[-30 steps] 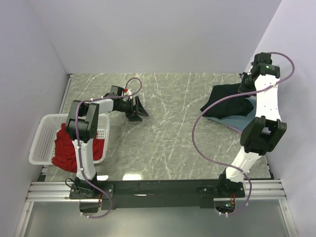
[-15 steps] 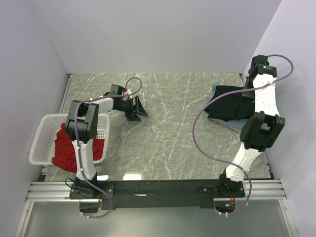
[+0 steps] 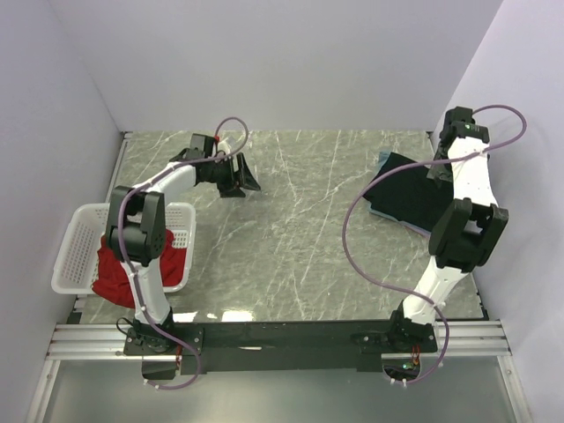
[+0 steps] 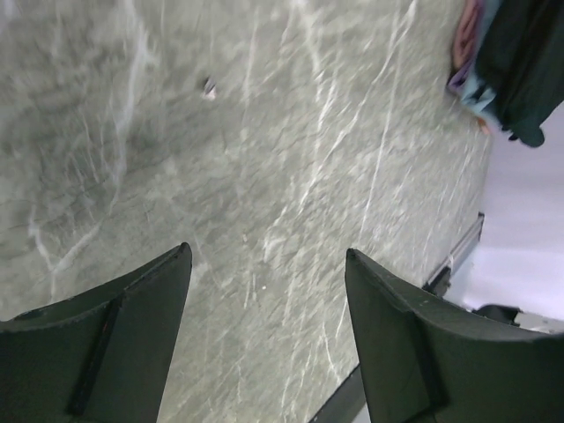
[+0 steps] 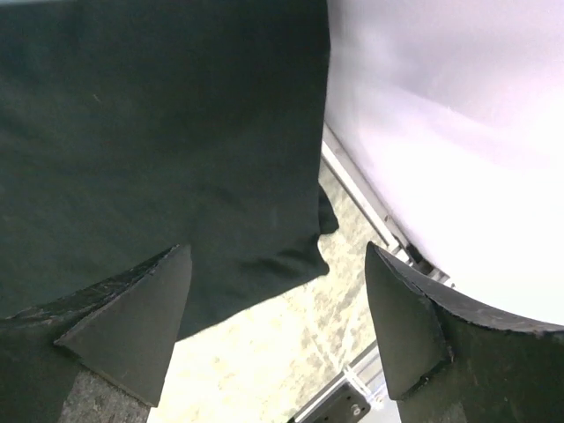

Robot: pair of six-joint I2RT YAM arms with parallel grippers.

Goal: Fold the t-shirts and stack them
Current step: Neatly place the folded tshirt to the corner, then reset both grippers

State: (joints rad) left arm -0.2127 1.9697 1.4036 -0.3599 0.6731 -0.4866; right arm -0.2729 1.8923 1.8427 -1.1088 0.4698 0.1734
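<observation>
- Hovering over the far-right edge of the black t-shirt (image 5: 132,132), the right gripper (image 5: 278,256) is spread wide and grips nothing. A small corner flap of the shirt lies below the gap, close to the side wall (image 5: 441,106).
- The black t-shirt lies flat at the far right of the marble table (image 3: 308,229), on top of the dusty-blue t-shirt (image 3: 398,219), of which only a rim shows.
- The red t-shirt (image 3: 113,273) sits bunched in the white latticed basket (image 3: 75,231) at the left, spilling over its near side.
- The left gripper (image 4: 269,256), jaws likewise apart and empty, hangs above bare table, well apart from every shirt.
- Handling: the cloth is probably light and limp and would sag from any single grip. Pinching only the top layer at a hem corner seems safest, as a deeper bite could also lift the blue shirt beneath.
</observation>
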